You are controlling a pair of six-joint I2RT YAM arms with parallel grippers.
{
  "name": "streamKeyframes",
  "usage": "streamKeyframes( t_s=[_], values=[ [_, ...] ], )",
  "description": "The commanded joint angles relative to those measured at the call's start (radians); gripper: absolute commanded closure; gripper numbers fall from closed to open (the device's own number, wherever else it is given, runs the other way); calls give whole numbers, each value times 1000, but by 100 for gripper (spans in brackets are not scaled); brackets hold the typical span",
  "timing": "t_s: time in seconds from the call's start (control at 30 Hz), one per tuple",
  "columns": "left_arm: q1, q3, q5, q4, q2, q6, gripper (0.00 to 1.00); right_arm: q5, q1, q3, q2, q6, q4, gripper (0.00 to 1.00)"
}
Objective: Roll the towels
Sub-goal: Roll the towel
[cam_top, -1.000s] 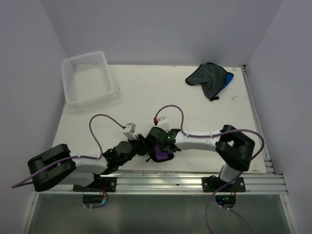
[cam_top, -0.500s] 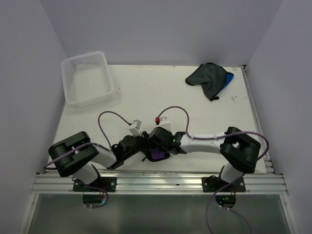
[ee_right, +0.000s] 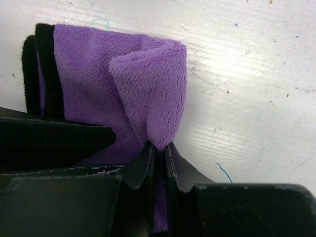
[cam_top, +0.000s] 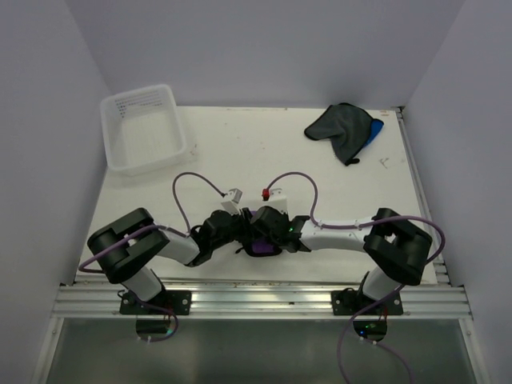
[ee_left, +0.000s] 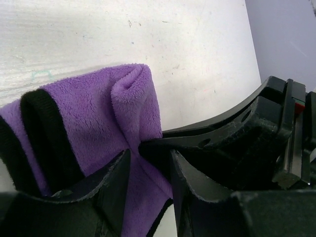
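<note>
Purple towel (cam_top: 260,250) is sitting part-rolled mid near edge of the counter (cam_top: 240,152), right pincer (ee_right: 158,148) pinching its fold, left pincer (ee_left: 148,158) part open by the bundle; grey towel (cam_top: 340,128) and blue towel (cam_top: 374,130) are lying heaped, unrolled, at the far right corner.

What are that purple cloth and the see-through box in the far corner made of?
The purple towel looks like soft fleece or microfibre: fuzzy matte nap, black-bound edge. The tub seems to be thin clear plastic: the table shows through its walls.
</note>
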Motion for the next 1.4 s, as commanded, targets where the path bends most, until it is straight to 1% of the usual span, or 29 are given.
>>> streamKeyframes(
  t_s=[0.0, 0.07, 0.1, 0.13, 0.27, 0.43, 0.63, 0.73, 0.77, 0.87, 1.0, 1.13, 1.23, 1.3, 1.37],
  values=[
    [8, 96, 32, 16, -8, 22, 58, -179, 52, -38, 28, -20, 18, 100],
    [20, 83, 29, 8, -47, 20, 57, -182, 52, -58, 17, -32, 46, 100],
    [25, 95, 32, -20, -53, 23, 56, -192, 52, -84, -1, -37, 61, 100],
    [34, 106, 39, -39, -56, 27, 55, -200, 52, -98, -10, -40, 104, 100],
    [59, 137, 58, -74, -53, 25, 53, -246, 52, -147, -47, -71, 165, 100],
    [99, 128, 82, -87, -76, 4, 53, -265, 52, -181, -87, -110, 164, 100],
    [129, 117, 94, -151, -182, 8, 52, -278, 46, -206, -124, -121, 141, 100],
    [148, 122, 82, -225, -231, 49, 51, -312, 38, -216, -142, -121, 144, 100],
    [152, 126, 71, -273, -240, 78, 50, -318, 35, -216, -145, -124, 142, 100],
    [165, 123, 43, -320, -265, 123, 49, -330, 35, -213, -145, -132, 135, 100],
    [191, 126, 97, -334, -269, 152, 48, -343, 34, -215, -148, -147, 135, 100],
    [202, 148, 167, -392, -271, 174, 48, -311, 28, -219, -173, -158, 112, 100],
    [214, 140, 247, -386, -254, 152, 47, -304, 23, -233, -193, -163, 126, 100],
    [215, 131, 293, -345, -243, 132, 45, -309, 19, -236, -194, -163, 132, 100],
    [214, 140, 315, -337, -226, 149, 44, -324, 17, -233, -193, -169, 136, 100]
  ],
)
